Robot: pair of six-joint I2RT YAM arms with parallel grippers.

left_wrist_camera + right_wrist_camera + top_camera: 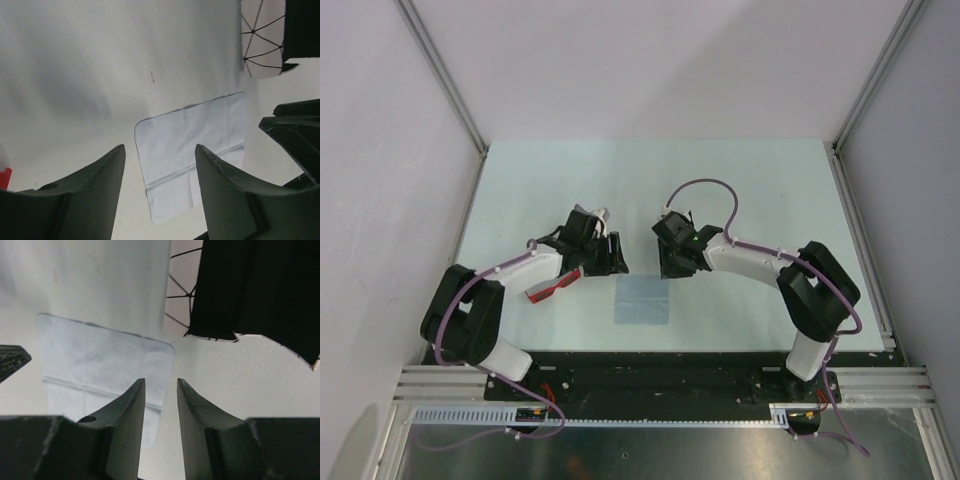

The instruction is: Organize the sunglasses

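Grasp not begun: left tool (160, 150) and right tool (161, 382) stand apart, empty (right narrower). Next, probably, a reach for the sunglasses (552, 290) behind the left.

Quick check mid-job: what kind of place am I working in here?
Most likely a lab robot test cell: plain white panel walls on aluminium posts box in a pale table, and the left arm and right arm are mounted by a metal rail at its near edge.

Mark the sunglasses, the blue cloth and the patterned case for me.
sunglasses (555, 287), top view, on the red frame.
blue cloth (642, 300), top view, on its middle.
patterned case (262, 45), left wrist view, on its line-patterned surface.
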